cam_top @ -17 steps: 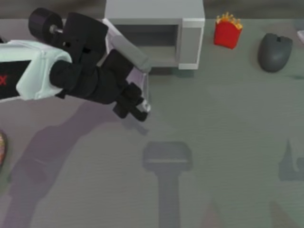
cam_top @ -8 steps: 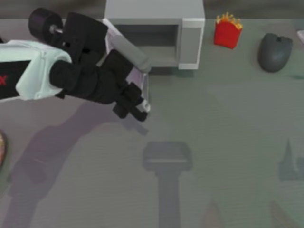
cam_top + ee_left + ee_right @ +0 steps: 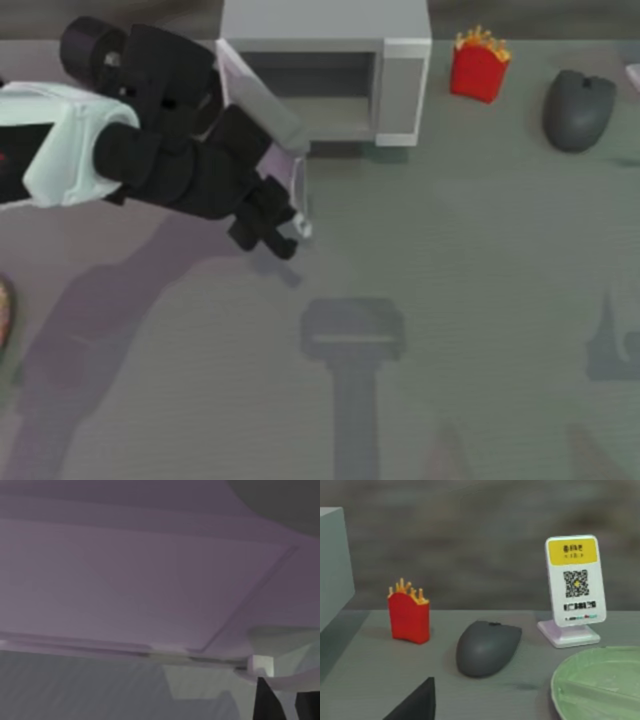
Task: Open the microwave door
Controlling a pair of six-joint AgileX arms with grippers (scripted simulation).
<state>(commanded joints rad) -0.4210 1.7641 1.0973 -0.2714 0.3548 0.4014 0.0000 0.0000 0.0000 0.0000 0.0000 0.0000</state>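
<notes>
Top view: left hand [image 3: 283,225] at microwave door [image 3: 262,100] edge, grip unclear, door half hidden

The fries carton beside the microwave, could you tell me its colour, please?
Red fries carton, clearest in the right wrist view.

We seem to be at a snack counter or small shop, rendered in simulation: on our grey tabletop [image 3: 480,280] stand a microwave [image 3: 325,30], a red carton of fries [image 3: 479,65], a QR payment stand [image 3: 572,587], a pale green tray [image 3: 600,680] and a dark computer mouse [image 3: 578,108].
</notes>
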